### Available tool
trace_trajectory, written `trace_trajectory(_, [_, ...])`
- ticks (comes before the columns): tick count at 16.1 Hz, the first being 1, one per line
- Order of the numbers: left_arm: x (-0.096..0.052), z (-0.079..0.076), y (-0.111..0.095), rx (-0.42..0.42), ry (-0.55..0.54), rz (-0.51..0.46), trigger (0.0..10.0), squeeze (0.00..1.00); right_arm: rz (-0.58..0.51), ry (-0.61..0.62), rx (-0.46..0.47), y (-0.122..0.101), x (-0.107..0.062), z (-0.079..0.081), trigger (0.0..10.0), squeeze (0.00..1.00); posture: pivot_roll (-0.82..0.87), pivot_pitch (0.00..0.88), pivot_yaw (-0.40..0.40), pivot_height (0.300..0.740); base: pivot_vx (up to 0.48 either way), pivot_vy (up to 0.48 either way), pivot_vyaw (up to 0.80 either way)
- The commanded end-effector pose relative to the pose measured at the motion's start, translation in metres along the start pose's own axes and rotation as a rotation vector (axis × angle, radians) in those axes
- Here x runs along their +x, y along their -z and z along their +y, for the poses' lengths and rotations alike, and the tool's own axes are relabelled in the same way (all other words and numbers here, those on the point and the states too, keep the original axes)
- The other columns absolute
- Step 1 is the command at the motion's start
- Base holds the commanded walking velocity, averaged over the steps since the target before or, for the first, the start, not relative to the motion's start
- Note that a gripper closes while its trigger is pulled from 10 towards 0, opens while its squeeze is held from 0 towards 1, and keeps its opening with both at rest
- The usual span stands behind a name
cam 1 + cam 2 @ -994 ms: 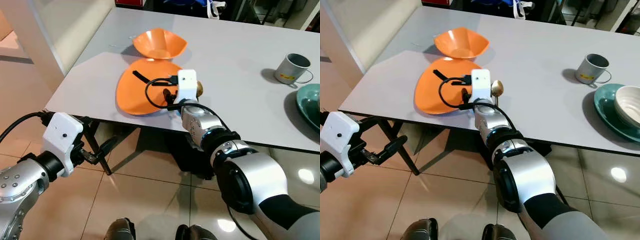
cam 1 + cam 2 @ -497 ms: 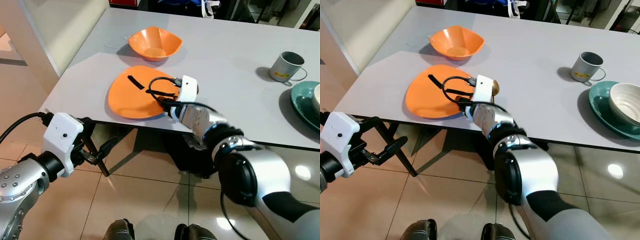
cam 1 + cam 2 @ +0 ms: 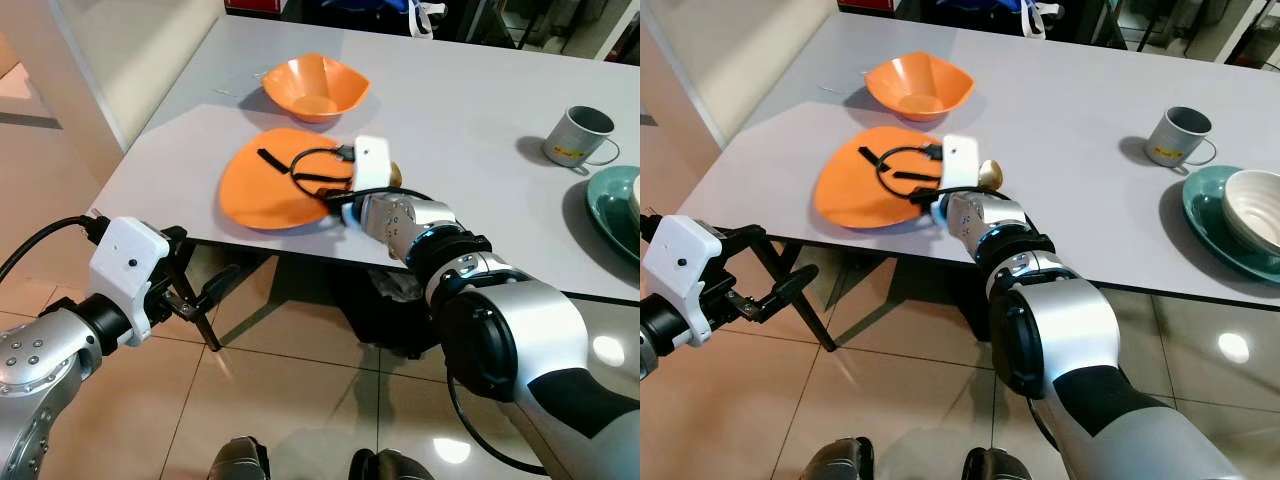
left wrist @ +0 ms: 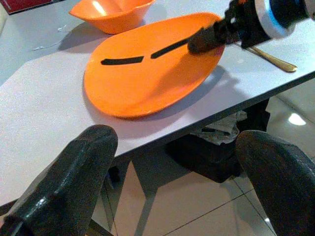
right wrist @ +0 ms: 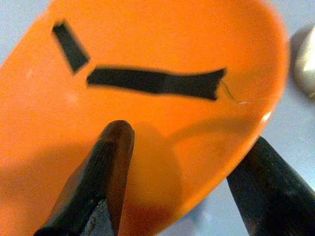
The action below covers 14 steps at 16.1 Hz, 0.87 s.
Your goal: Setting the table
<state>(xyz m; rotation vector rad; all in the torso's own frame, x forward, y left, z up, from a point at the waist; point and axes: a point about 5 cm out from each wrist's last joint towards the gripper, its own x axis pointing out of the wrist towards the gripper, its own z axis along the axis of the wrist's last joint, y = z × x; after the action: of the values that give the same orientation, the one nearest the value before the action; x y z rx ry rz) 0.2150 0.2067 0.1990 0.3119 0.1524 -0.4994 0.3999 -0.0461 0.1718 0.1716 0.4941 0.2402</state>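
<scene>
Right arm stretched forward, right pincer [image 5: 177, 182] fingers spread; left pincer [image 3: 205, 293] low, fingers parted.

orange plate [image 3: 270, 190]: smooth plastic, slight sheen | orange bowl [image 3: 315, 86]: same glossy plastic | table [image 3: 470, 110]: matt grey | mug [image 3: 578, 135]: dull metal | spoon [image 4: 271, 57]: shiny gold metal | floor [image 3: 300, 400]: glossy tile

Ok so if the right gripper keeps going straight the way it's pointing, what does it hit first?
Most likely the orange plate: the right gripper points over its rim with fingers open either side of the edge, though the depth is hard to judge.
</scene>
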Motion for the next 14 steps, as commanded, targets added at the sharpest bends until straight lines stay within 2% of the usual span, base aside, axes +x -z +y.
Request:
trace_trajectory(1, [0.0, 0.0, 0.0, 0.009, 0.007, 0.001, 10.0, 0.0, -0.064, 0.034, -0.021, -0.015, -0.002, -0.004, 10.0, 0.0, 0.23, 0.096, -0.04, 0.74, 0.0, 0.0, 0.0])
trace_trajectory(3, [-0.002, 0.002, -0.001, 0.01, 0.002, 0.001, 10.0, 0.0, -0.078, 0.051, -0.129, -0.018, -0.003, -0.006, 10.0, 0.0, 0.23, 0.092, -0.043, 0.74, 0.0, 0.0, 0.0])
trace_trajectory(4, [-0.002, 0.002, 0.0, 0.01, 0.001, 0.002, 10.0, 0.0, -0.098, 0.013, -0.161, -0.021, -0.003, -0.002, 10.0, 0.0, 0.23, 0.092, -0.043, 0.74, 0.0, 0.0, 0.0])
trace_trajectory(5, [-0.002, 0.002, 0.0, 0.01, 0.0, 0.002, 10.0, 0.0, -0.087, -0.086, -0.117, -0.022, -0.004, 0.009, 10.0, 0.0, 0.23, 0.092, -0.041, 0.74, 0.0, 0.0, 0.0])
trace_trajectory(6, [-0.002, 0.003, 0.0, 0.011, -0.002, 0.002, 10.0, 0.0, -0.054, -0.142, -0.021, -0.021, -0.004, 0.014, 10.0, 0.0, 0.23, 0.092, -0.041, 0.74, 0.0, 0.0, 0.0])
trace_trajectory(8, [-0.002, 0.003, -0.001, 0.012, -0.005, -0.001, 10.0, 0.0, -0.088, -0.077, -0.043, -0.025, -0.005, 0.006, 10.0, 0.0, 0.23, 0.092, -0.042, 0.74, 0.0, 0.0, 0.0])
trace_trajectory(10, [0.001, 0.004, -0.003, 0.019, -0.034, -0.018, 10.0, 0.0, -0.181, -0.067, -0.102, -0.039, -0.007, 0.004, 10.0, 0.0, 0.22, 0.093, -0.052, 0.74, 0.0, 0.0, 0.0])
trace_trajectory(12, [0.012, 0.002, -0.005, 0.015, -0.138, -0.064, 10.0, 0.0, -0.388, -0.125, -0.18, -0.059, -0.014, 0.004, 10.0, 0.0, 0.2, 0.083, -0.072, 0.74, 0.0, 0.0, 0.0])
trace_trajectory(13, [0.015, 0.002, -0.005, 0.007, -0.164, -0.061, 10.0, 0.0, -0.414, -0.139, -0.179, -0.061, -0.015, 0.002, 10.0, 0.0, 0.2, 0.083, -0.072, 0.74, 0.0, 0.0, 0.0])
trace_trajectory(14, [0.024, -0.001, -0.007, -0.001, -0.214, -0.093, 10.0, 0.0, -0.483, -0.182, -0.12, -0.06, -0.018, -0.006, 10.0, 0.0, 0.18, 0.072, -0.081, 0.74, 0.0, 0.0, 0.0])
